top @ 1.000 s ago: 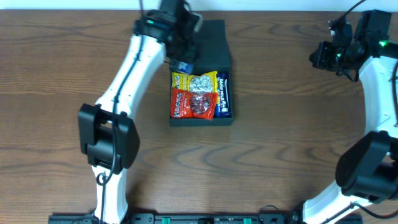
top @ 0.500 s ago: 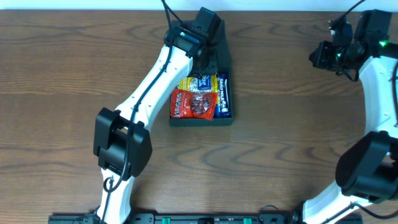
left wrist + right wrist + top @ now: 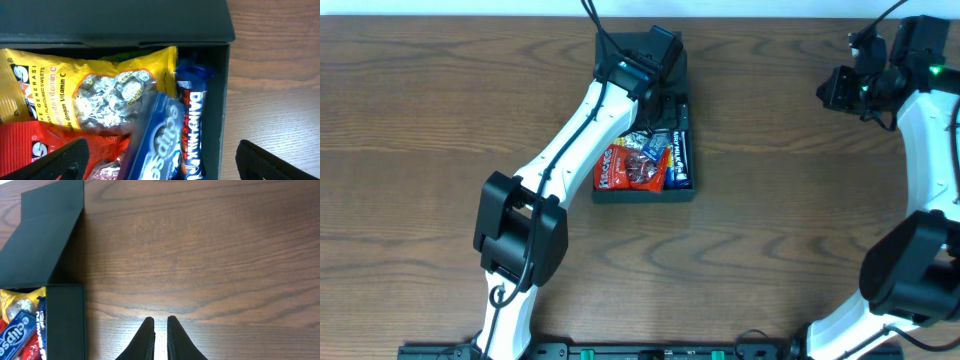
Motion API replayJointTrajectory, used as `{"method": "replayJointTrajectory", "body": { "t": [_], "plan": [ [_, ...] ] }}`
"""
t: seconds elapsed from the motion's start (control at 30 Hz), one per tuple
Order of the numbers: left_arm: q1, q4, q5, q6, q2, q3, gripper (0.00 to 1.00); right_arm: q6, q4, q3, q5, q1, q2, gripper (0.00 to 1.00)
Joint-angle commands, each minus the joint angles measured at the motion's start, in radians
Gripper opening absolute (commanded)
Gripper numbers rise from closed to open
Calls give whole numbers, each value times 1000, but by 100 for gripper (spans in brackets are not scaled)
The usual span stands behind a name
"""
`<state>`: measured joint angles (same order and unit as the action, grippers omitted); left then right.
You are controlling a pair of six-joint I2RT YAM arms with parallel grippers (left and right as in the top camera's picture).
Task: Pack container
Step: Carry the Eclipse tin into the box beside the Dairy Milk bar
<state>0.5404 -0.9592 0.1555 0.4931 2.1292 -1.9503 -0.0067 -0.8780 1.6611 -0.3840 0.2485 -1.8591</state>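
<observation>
Left gripper (image 3: 162, 162) hung with fingers spread wide over the container (image 3: 642, 196), which sat open at the far centre of the table (image 3: 800, 250); right gripper (image 3: 160, 332) was pressed together, empty, well apart. Judged rigid and light: grasp a side wall or the flap lid (image 3: 47, 230). Inside, the yellow packet looked soft, crinkly, and the blue Eclipse packet smooth, stiff.

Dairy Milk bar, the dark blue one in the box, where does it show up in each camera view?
Overhead: Dairy Milk bar above centre, inside the container, by its right wall.
Left wrist: the bar lower centre-right, against that wall.
Right wrist: the bar bottom-left corner, a narrow strip.
Shared landmark: the open lid.
</observation>
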Motion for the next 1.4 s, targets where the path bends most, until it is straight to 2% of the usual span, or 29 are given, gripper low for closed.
{"method": "replayJointTrajectory", "body": {
  "t": [0.0, 0.17, 0.3, 0.33, 0.37, 0.4, 0.5, 0.77, 1.03, 1.37],
  "plan": [
    [2, 6, 33, -54, -16, -28, 95, 13, -1, 7, 3, 5, -5, 10],
    [-5, 12, 36, -175, -18, -144, 95, 13, 0, 7, 3, 2, -5, 12],
    [-52, 34, 37, -202, -18, -222, 96, 11, 0, 7, 3, -21, -5, 14],
    [-74, 36, 37, -202, -18, -227, 63, -2, 0, 7, 3, -33, -5, 13],
    [-85, 33, 40, -202, -18, -227, 18, -10, 0, 7, 3, -40, -5, 13],
    [-101, 16, 57, -202, -18, -225, 6, -18, 0, 7, 3, -48, -5, 13],
    [-121, -35, 62, -254, -14, -177, 6, -36, 7, 7, 3, -60, -5, 13],
    [-80, -7, 122, -431, -11, 26, 6, -36, 37, 7, 14, -60, -5, 13],
    [-46, 10, 122, -438, -9, 134, 6, -36, 55, 7, 15, -59, -5, 13],
    [5, 14, 130, -451, -9, 147, 6, -36, 56, 7, 15, -59, -5, 15]
  ]
}}
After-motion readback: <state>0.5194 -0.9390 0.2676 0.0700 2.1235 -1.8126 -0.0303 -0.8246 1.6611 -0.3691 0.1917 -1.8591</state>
